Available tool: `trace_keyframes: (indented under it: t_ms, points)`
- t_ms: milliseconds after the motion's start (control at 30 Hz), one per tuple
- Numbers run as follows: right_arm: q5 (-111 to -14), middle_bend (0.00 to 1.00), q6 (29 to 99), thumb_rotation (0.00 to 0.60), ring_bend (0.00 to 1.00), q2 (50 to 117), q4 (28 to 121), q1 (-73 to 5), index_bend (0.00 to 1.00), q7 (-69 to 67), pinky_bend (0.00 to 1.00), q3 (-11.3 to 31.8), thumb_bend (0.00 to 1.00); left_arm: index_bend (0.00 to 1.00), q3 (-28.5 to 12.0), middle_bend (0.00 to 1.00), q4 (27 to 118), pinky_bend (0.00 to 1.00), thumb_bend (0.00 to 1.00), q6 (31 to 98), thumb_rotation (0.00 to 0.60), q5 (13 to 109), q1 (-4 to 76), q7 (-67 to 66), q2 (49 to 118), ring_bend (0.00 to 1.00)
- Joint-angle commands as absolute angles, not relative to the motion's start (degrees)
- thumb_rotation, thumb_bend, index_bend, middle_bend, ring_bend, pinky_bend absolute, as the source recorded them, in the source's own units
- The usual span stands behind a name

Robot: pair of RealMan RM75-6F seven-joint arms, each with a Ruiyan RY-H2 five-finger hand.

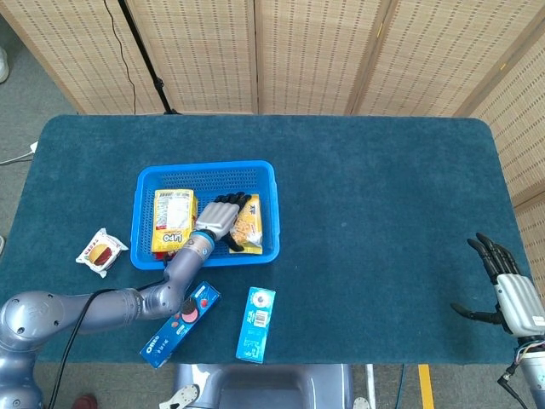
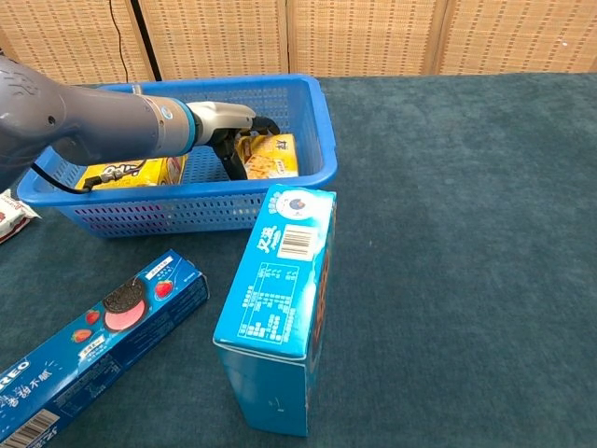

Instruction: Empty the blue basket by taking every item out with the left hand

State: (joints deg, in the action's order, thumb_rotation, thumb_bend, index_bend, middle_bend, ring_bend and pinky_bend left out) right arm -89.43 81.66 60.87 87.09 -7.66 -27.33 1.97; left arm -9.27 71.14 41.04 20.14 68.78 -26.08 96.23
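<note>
At the far left of the desk lies one small white snack packet with a red and brown print, just outside the blue basket. The basket, the only one, stands left of the desk's middle and holds two items: a yellow packet lying flat in its left half, and an orange-yellow packet in its right half.

The left hand reaches into the basket between the two packets, its arm coming over the near wall. Its dark fingers are on the orange-yellow packet; in the chest view they curl around that packet's left edge, though how firmly they clamp it cannot be told.

In front of the basket, on the desk, are two boxes: one long blue Oreo box lying flat and slanted, partly under the left forearm, and, just to its right, one light blue box, which the chest view shows standing upright.

Well apart, at the desk's right edge, the right hand holds nothing, its fingers spread.
</note>
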Motion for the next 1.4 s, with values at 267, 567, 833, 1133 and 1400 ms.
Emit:
trace_keyframes:
  t_ms: [267,567,833,1133,1400]
  points:
    - [-89.8,0.0,81.7,0.6,0.0,60.8,87.19,-7.71,0.0,-27.69,0.0,1.79,0.0,0.34,-13.15,0.28,72.78,0.57,0.02,48.26,0.6,28.39,65.91,-21.3,96.63,0.41]
    - [-91.1,0.0,82.82,0.6,0.0,60.42,87.91,-7.42,0.0,-27.82,0.0,1.35,0.0,0.35,-16.14,0.29,87.82,0.57,0.03,54.05,0.6,41.9,58.3,-12.9,83.29,0.41]
    - [-92.8,0.0,83.91,0.6,0.0,60.04,88.76,-7.17,0.0,-27.84,0.0,0.67,0.0,0.34,-13.21,0.29,96.4,0.57,0.02,59.2,0.6,55.93,44.63,-0.61,65.59,0.4]
    - [-93.62,0.0,83.86,0.6,0.0,60.1,89.33,-7.41,0.0,-26.86,0.0,0.23,0.0,0.34,-7.41,0.28,88.38,0.57,0.01,60.05,0.6,64.28,34.65,11.42,62.65,0.36]
    - [-93.92,0.0,83.66,0.6,0.0,60.19,89.74,-7.6,0.0,-26.07,0.0,-0.04,0.0,0.31,-5.26,0.12,81.24,0.26,0.01,56.25,0.6,63.57,32.0,13.51,66.23,0.18]
